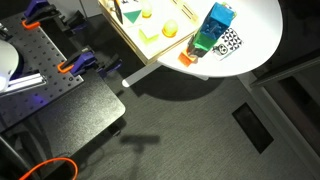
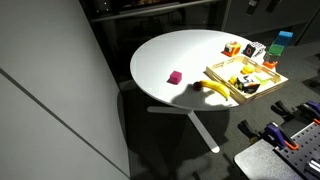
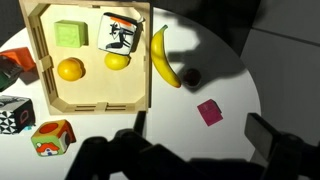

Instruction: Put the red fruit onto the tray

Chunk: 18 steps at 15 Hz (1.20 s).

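Looking down through the wrist camera, I see the small dark red roundish fruit point(image 3: 191, 76) lying on the round white tabletop point(image 3: 232, 98), outside the pale wooden rectangular tray point(image 3: 95, 104). It sits just beside the lower end of a yellow banana point(image 3: 163, 57), on the side away from the tray. I cannot tell whether the two touch. The banana lies along the tray's outer edge.

My gripper point(image 3: 200, 135) hangs above the table with its two dark fingers point(image 3: 265, 140) spread wide and nothing between them. They are blurred in this view. A pink cube lies on the table between the fruit and the fingers.

Inside the tray I see a green block point(image 3: 70, 33), a white block with a black figure point(image 3: 122, 33) and two yellow round pieces point(image 3: 70, 69). Beside the tray, on the far side from the fruit, stand a black-and-white patterned cube point(image 3: 12, 115) and an orange-and-green cube point(image 3: 52, 137).

In an exterior view the banana point(image 2: 215, 88) and the pink cube point(image 2: 173, 77) show on the tabletop point(image 2: 170, 50), and the fruit is small but visible.
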Motion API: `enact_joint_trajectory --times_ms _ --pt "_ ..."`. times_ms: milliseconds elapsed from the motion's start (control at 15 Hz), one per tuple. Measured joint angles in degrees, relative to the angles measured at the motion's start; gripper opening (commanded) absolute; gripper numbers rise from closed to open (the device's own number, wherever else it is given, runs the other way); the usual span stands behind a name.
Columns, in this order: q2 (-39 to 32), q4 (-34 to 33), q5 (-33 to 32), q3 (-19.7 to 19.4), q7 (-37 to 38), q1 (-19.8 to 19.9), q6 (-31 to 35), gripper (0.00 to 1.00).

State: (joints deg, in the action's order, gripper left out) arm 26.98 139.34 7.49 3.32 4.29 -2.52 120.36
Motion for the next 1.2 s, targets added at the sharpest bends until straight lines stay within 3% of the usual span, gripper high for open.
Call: enact_joint_trajectory --times_ms 1200 --pt "-24.27 -11.32 1.87 -0.31 -16.49 -2.60 0.00 1.00"
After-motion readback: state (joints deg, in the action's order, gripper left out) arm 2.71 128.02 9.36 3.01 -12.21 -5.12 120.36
